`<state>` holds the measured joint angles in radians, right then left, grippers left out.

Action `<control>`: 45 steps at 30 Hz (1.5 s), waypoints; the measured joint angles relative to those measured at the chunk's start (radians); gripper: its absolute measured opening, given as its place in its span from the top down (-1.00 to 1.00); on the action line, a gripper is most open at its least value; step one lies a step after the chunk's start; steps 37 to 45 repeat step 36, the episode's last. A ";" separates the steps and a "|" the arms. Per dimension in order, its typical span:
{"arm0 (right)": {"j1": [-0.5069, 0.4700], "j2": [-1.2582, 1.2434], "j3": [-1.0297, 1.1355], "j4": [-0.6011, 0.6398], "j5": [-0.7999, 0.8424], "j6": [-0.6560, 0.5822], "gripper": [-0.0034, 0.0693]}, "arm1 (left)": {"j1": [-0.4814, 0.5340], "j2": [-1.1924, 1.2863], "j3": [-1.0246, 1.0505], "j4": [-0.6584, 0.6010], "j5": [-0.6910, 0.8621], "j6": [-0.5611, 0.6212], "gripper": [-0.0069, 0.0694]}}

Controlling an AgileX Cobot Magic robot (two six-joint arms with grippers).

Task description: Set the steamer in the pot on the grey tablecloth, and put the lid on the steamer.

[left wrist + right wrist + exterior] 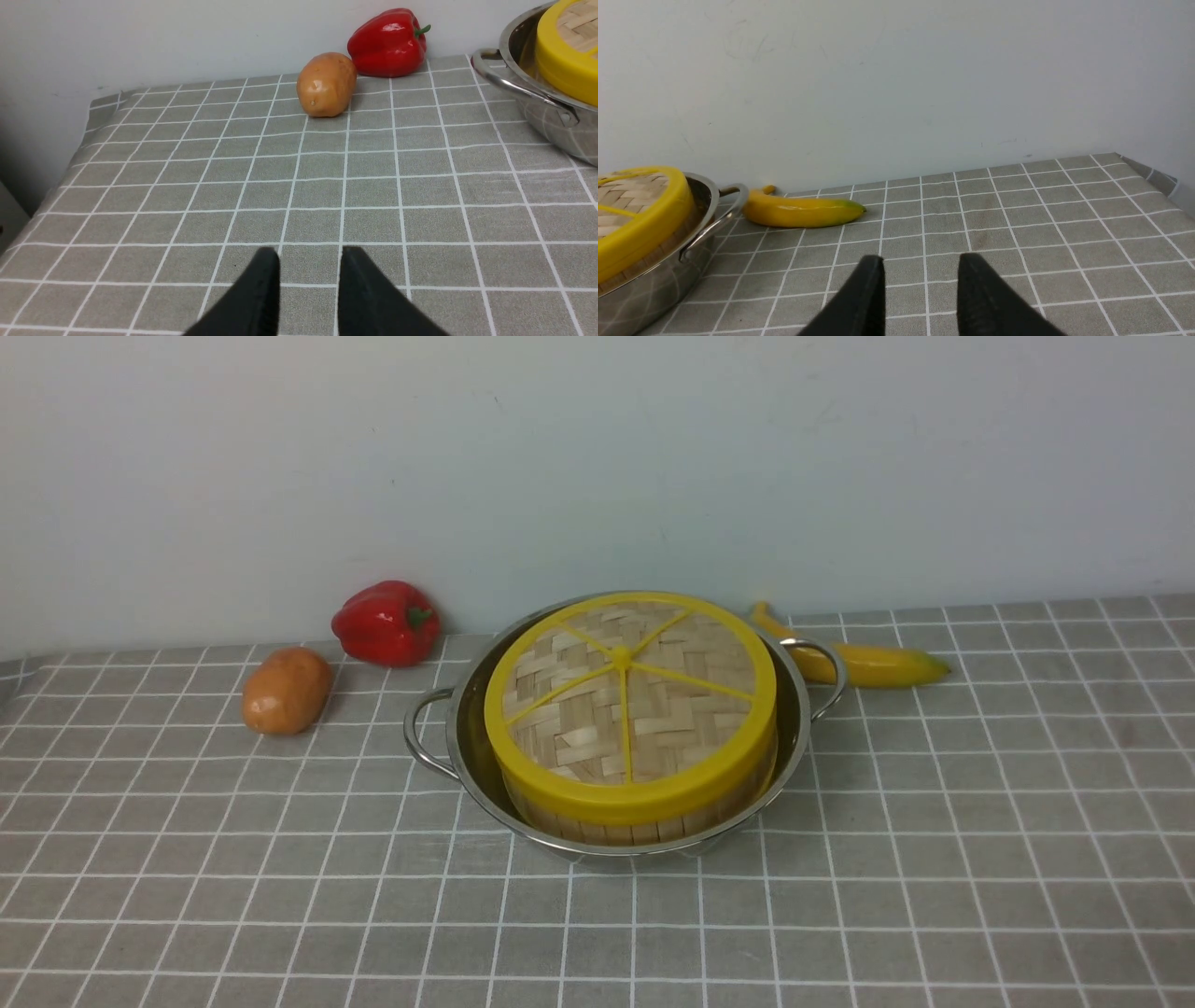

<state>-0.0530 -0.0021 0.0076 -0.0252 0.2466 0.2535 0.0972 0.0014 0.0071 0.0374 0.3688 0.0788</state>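
Wide, shallow stainless-steel pot (627, 737) with two loop side handles sits on the grey tablecloth (934, 859) with its grid of thin white lines, which covers the table. Pot stands toward the back, near the pale wall (597, 457).

Round bamboo steamer (644, 821) with upright wooden wall stands inside the pot; only a band of its slatted wall shows below the cover. Flat woven-bamboo lid (631, 704) with thick yellow rim and yellow spokes meeting at a centre hub rests on top of the steamer. Lid tilted slightly, higher toward the wall side, lower toward the camera. Gap between steamer and pot wall is wider on the robot's left.

Red bell pepper (386, 623) at the wall, left of the pot. Brown potato (287, 690) just beside it, nearer the camera, apart from the pot's left handle. Yellow banana (864, 658) with a green tip lies behind the pot's right handle, pointing right.

Neither arm shows in the front view. Left wrist view: left gripper (309, 254), black fingers parted by a narrow gap, nothing between them, over bare cloth. Right wrist view: right gripper (920, 261), fingers likewise parted, holding nothing, well apart from the pot.
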 joint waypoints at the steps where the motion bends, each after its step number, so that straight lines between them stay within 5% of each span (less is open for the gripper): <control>1: 0.000 0.000 0.000 0.000 0.000 0.000 0.25 | 0.000 0.000 0.000 0.000 0.000 0.000 0.32; 45: 0.000 0.000 0.000 0.000 0.000 0.000 0.25 | 0.000 0.000 0.000 0.000 0.000 0.000 0.18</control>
